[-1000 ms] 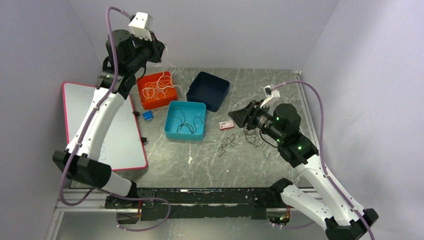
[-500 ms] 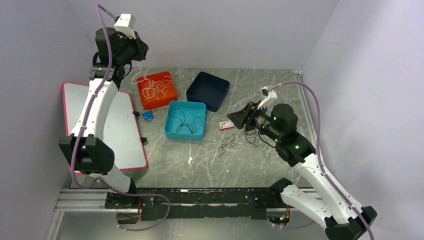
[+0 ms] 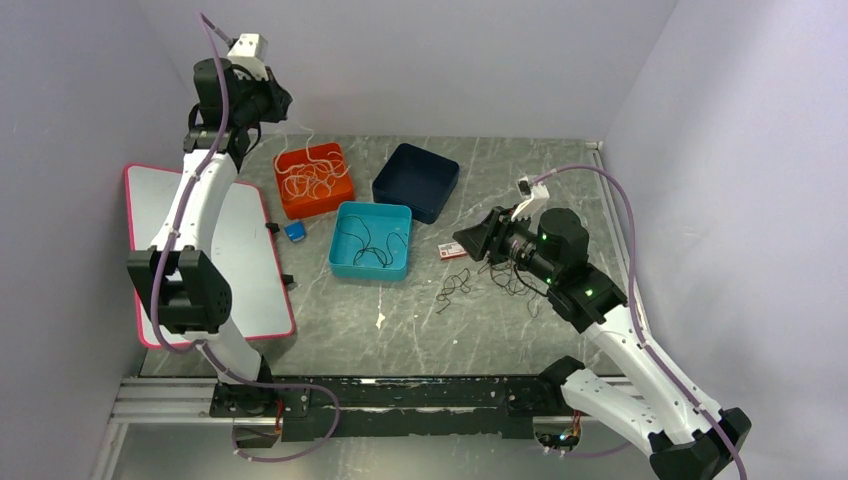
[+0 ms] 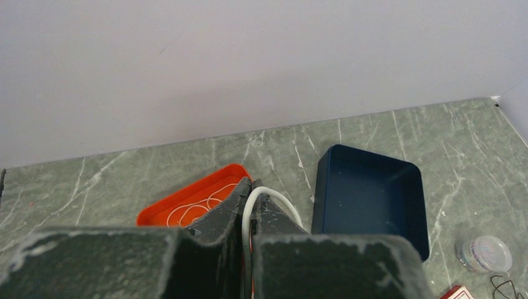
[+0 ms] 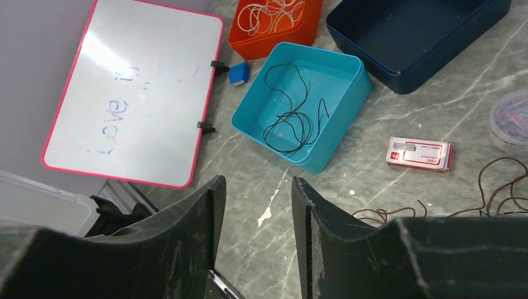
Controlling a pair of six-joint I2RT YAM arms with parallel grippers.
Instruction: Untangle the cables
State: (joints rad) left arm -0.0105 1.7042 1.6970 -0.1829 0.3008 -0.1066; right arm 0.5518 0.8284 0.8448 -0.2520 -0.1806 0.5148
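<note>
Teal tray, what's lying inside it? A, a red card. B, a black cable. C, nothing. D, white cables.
B: a black cable lies looped in the teal tray; the white cables sit in the orange tray.

The left arm (image 3: pixel 195 200) stands stretched tall, elbow low near its base and wrist raised high at the far left. The left gripper (image 4: pixel 249 190) points away from the base, its jaws closed on a white cable (image 4: pixel 274 194). The right arm (image 3: pixel 620 330) leans forward and low. The right gripper (image 5: pixel 255 187) faces left, jaws parted, seemingly holding nothing.
</note>
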